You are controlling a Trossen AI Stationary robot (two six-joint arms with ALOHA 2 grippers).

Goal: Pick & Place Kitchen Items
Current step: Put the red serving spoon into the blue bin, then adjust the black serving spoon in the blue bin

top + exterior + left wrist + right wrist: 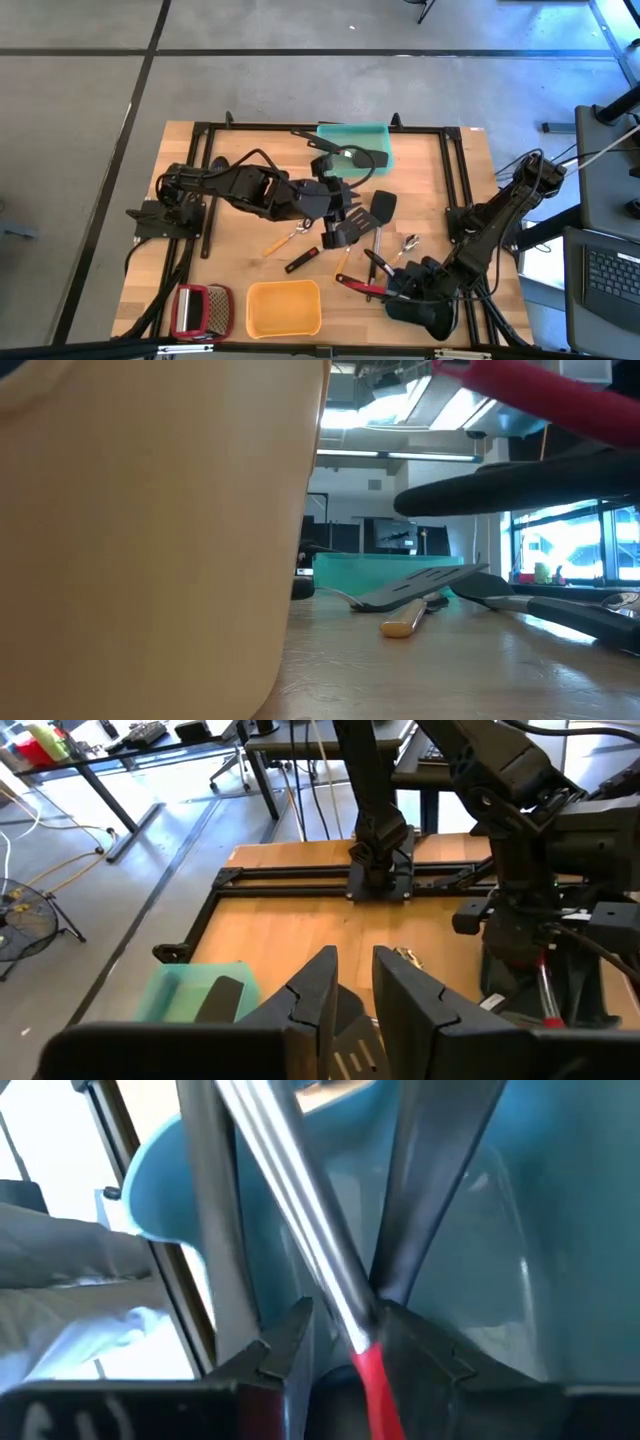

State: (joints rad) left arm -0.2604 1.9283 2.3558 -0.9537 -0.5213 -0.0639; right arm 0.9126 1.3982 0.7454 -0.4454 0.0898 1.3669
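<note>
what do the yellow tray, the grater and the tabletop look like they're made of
Yellow tray: probably plastic, since it is one even, matte yellow with softly rounded corners.
Grater: a grey, shiny ridged panel that looks like metal, set in a red frame that may be plastic.
Tabletop: light wood or a wood-look laminate, with faint grain lines showing in the low view.

Robotics lab: framed wooden table (250, 180), concrete floor (80, 120), workbenches (150, 750).
</note>
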